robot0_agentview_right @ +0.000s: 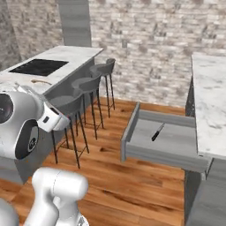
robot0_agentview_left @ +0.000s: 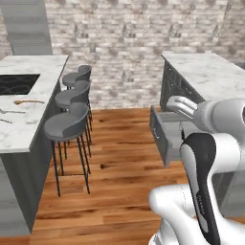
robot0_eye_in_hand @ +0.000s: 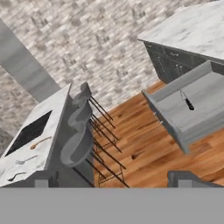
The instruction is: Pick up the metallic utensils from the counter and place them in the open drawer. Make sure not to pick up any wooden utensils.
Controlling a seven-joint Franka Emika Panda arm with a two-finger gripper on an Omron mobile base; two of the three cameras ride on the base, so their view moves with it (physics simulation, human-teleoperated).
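Three utensils: left base view, wooden spoon (robot0_agentview_left: 27, 101) and two silver pieces (robot0_agentview_left: 10, 111) on the counter (robot0_agentview_left: 33, 72), far left of the arm.
Right base view: knife (robot0_agentview_right: 157, 132) lies inside the open drawer (robot0_agentview_right: 154, 156), floor clear between.
Hand view: gripper (robot0_eye_in_hand: 113, 179) spread wide, empty; drawer upper right, counter lower left.

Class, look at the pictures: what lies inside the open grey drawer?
Inside the wide grey drawer lies one black-handled knife on the bare grey floor. In the left base view the robot's arm covers much of the drawer, so its contents cannot be read there.
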